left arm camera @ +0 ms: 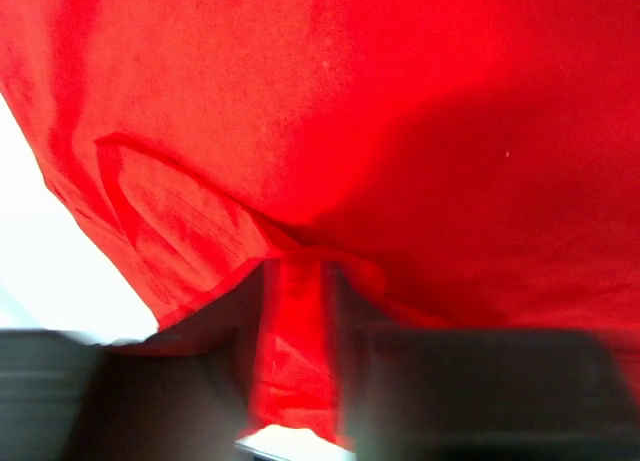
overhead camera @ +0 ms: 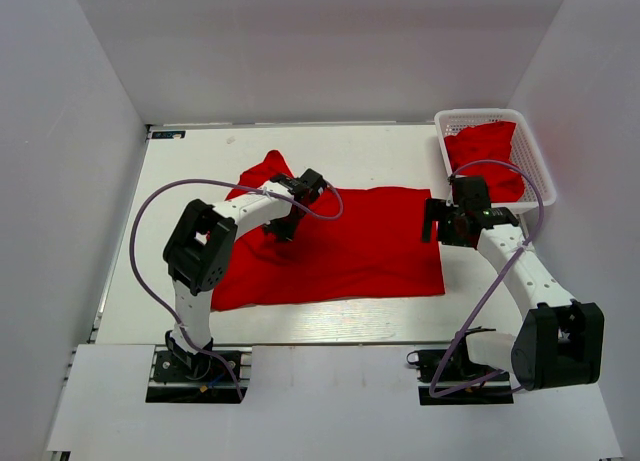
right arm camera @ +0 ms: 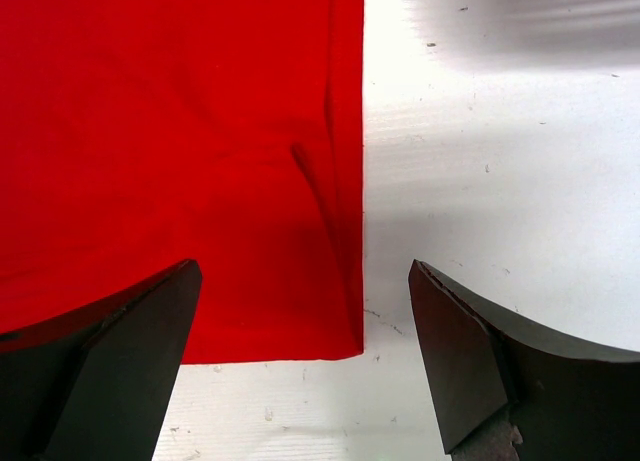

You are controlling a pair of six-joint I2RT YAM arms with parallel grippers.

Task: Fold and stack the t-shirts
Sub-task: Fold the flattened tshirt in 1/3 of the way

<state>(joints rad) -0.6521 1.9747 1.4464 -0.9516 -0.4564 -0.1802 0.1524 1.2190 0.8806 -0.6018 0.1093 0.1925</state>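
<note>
On table [overhead camera: 200, 161], t-shirt [overhead camera: 370, 241] flat, long axis L-R, hem twd right.

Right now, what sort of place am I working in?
Probably a robot lab test cell: plain white walls box in a white table, with a red t-shirt spread on it and a white basket at its far right corner.

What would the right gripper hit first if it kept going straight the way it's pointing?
Probably the spread t-shirt, near its corner: the open right gripper straddles its edge, one finger over cloth, the other over bare table. Height is unclear.
</note>
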